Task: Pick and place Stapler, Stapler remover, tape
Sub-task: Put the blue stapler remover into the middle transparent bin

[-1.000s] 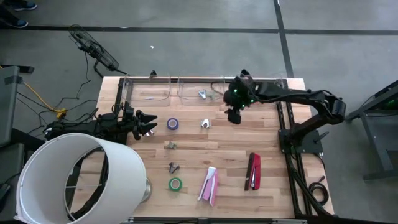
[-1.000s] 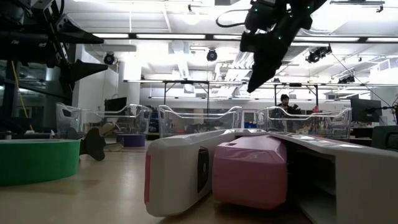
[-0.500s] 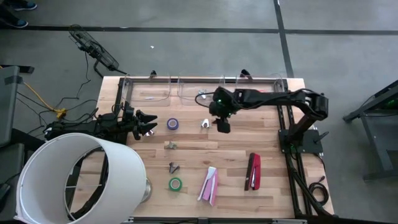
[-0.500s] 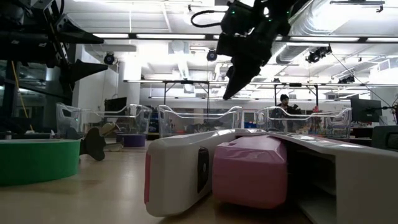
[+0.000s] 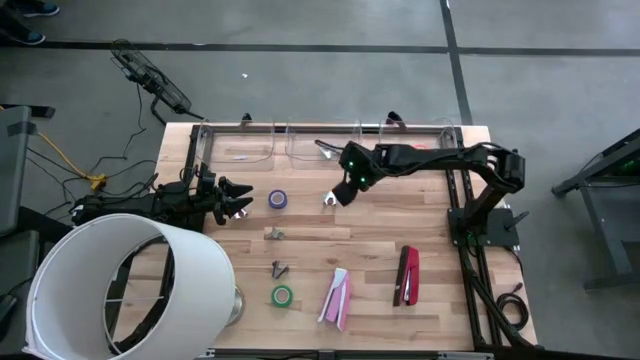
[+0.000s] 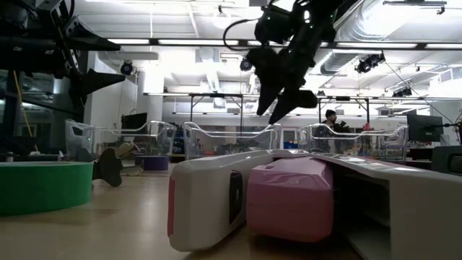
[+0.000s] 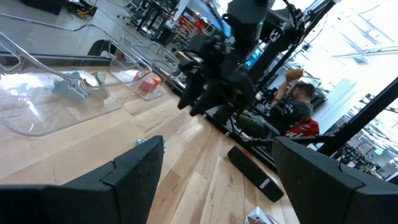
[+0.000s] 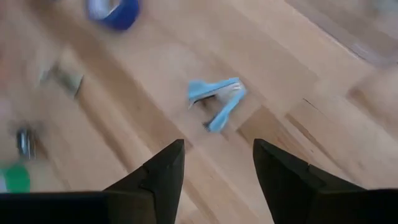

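A light-blue stapler remover [image 8: 216, 101] [image 5: 328, 198] lies on the wooden table near its middle. My right gripper [image 8: 217, 148] [image 5: 344, 192] hangs open just above and to the right of it, slanting down, with nothing between its fingers. To the left of the remover lies a purple tape roll [image 5: 278, 199]. A green tape roll [image 5: 282, 295] and a pink-and-white stapler [image 5: 337, 297] lie near the front edge. A red-and-black stapler [image 5: 408, 275] lies at the front right. My left gripper [image 5: 236, 204] waits open and level at the table's left.
Clear plastic bins [image 5: 320, 146] line the far edge; one holds a stapler remover [image 7: 69, 87]. Two small dark stapler removers [image 5: 275, 233] [image 5: 279, 268] lie left of centre. A big white lampshade-like drum [image 5: 120, 285] covers the front left corner. A person [image 7: 297, 109] sits beyond the table.
My right gripper has gone toward the table's left edge and a little nearer and lower, from beside the far bins to a spot over the light-blue stapler remover, rolling its wrist as it went. Nothing on the table has moved.
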You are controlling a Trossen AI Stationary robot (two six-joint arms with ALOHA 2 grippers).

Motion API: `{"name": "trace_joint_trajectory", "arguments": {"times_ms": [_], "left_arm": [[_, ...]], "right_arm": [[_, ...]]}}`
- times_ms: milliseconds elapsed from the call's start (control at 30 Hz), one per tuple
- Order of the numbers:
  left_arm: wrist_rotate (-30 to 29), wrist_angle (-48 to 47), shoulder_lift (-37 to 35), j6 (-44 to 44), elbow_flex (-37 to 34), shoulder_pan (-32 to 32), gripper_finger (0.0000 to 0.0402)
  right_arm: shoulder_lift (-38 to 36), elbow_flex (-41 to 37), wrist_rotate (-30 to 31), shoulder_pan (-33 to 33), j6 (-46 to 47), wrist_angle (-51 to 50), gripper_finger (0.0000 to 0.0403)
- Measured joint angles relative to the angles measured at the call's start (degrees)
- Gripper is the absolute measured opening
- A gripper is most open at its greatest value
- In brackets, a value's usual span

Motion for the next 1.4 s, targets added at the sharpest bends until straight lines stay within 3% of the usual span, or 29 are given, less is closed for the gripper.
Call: {"name": "trace_joint_trajectory", "arguments": {"times_ms": [233, 633, 1000, 1400], "left_arm": [[0.00, 0.00, -0.02, 0.00, 0.00, 0.02, 0.0296], [0.00, 0.02, -0.02, 0.00, 0.00, 0.02, 0.0296], [0.00, 0.00, -0.02, 0.00, 0.00, 0.02, 0.0296], [-0.03, 0.00, -0.01, 0.00, 0.00, 0.00, 0.0296]], "right_arm": [[3.07, 0.00, 1.00, -0.01, 7.88, 3.83, 0.0214], [10.08, -0.02, 2.16, -0.03, 14.96, 11.53, 0.0309], [15.75, 4.43, 6.02, 0.26, 18.75, 11.42, 0.0311], [15.80, 4.09, 10.14, 2.13, 25.68, 9.60, 0.0311]]}}
